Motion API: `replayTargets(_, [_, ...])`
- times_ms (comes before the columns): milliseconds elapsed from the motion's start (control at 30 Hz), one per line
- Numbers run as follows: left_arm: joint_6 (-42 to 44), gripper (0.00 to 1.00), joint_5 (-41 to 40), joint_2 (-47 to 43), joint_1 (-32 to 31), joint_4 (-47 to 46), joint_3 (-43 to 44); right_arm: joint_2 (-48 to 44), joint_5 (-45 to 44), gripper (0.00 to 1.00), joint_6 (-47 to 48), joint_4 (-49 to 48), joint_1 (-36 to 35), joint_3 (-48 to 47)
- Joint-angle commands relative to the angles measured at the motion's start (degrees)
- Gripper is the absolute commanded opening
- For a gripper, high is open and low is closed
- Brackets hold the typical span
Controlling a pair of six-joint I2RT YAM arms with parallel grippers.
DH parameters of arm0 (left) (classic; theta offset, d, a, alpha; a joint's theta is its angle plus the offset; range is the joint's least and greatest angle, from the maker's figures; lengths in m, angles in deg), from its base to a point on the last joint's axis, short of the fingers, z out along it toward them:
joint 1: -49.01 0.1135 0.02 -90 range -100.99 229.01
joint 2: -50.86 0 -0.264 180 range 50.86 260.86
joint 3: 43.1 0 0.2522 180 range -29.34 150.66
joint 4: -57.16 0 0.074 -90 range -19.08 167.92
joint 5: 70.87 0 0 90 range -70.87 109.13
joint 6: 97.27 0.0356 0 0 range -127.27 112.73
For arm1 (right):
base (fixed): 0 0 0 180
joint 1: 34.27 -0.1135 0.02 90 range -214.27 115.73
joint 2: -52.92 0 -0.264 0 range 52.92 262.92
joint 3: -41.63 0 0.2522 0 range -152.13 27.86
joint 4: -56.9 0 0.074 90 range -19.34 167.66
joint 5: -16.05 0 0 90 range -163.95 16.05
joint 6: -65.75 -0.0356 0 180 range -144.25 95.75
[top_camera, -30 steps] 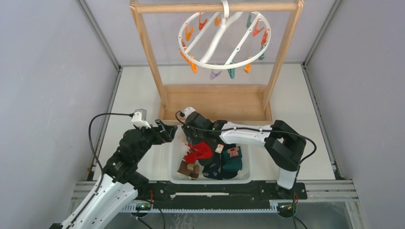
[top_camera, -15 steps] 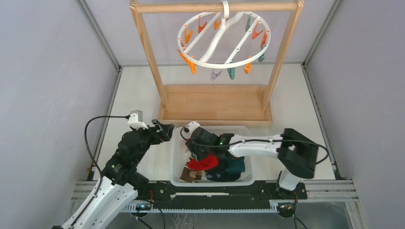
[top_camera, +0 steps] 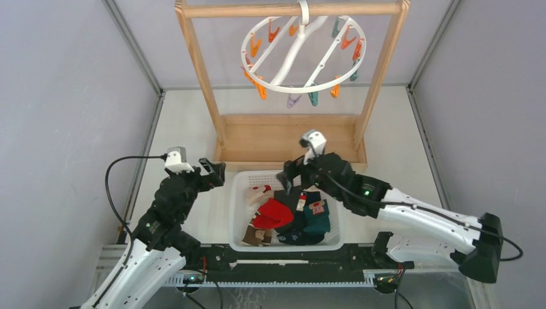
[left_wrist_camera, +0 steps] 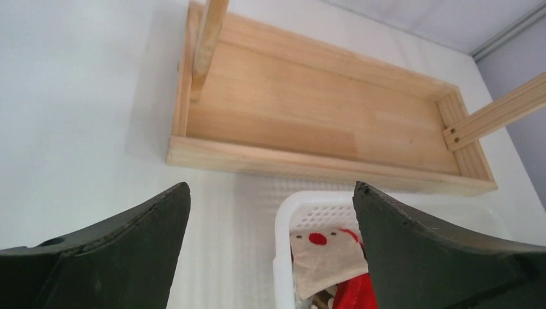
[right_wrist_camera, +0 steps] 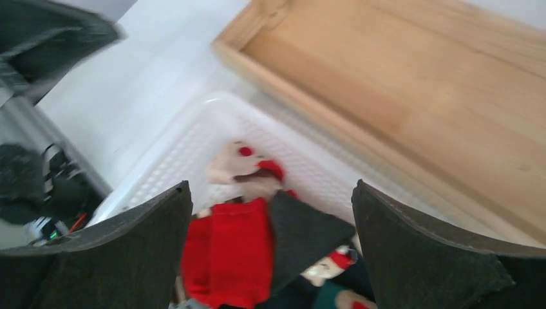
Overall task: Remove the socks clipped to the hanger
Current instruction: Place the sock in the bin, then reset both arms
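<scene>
Nearest, two tools hang low over the white table [top_camera: 183, 122]. The left tool [top_camera: 216, 171] has its two dark fingers spread wide with nothing between them. The right tool [top_camera: 288, 177] is likewise spread and empty. Between the two tools sits one white perforated plastic basket [top_camera: 237, 193], its left rim just beside the left tool and its far edge under the right tool. All the small fabric socks [top_camera: 273, 214] lie heaped in it, below and just nearer than the right tool. One red, one cream with a red figure, one dark green, one navy, one black and one brown-and-cream striped can be told; the full count is hidden by the pile. Beyond both tools stands one light wooden frame rack [top_camera: 290, 138] with a shallow tray base. From its top bar hangs one round white plastic ring hanger [top_camera: 302, 55], well above the tools. It carries roughly a dozen orange, teal and purple plastic clips [top_camera: 312, 96], none gripping a sock. Plain grey walls [top_camera: 64, 96] close in three sides.
</scene>
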Motion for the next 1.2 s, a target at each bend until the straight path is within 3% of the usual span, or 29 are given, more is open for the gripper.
replayTargets(0, [5.5,1.00,-4.4,1.5,0.1,-2.2,8.4,-7.3,-0.4,1.00,2.6,0.5,8.6,4.0])
replayTargets(233, [13.2,1.00,-5.2,6.5,1.2,-7.4,13.7,-16.6,6.8,1.00,6.8,-2.5,28.5,8.2])
replayTargets(400, [15.7,1.00,-6.9,9.3,4.6,-14.3,8.4,-19.9,8.2,1.00,6.1,-6.8,39.4,12.5])
replayTargets(500, [17.1,1.00,-4.0,7.4,7.7,-20.2,2.6,-22.2,7.7,1.00,5.3,-11.3,44.2,17.9])
replayTargets(733, [18.5,1.00,-4.3,4.3,14.2,-29.1,-7.5,-24.5,-0.4,1.00,5.2,-19.6,49.5,29.5])
replayTargets(933, [24.0,1.00,-4.5,5.1,15.9,-36.7,-12.8,-20.3,-2.1,1.00,3.5,-26.5,50.7,32.8])
replayTargets(1167, [28.6,1.00,-1.4,11.7,20.0,-52.1,-20.6,-15.9,-6.7,1.00,6.3,-47.5,50.9,43.5])
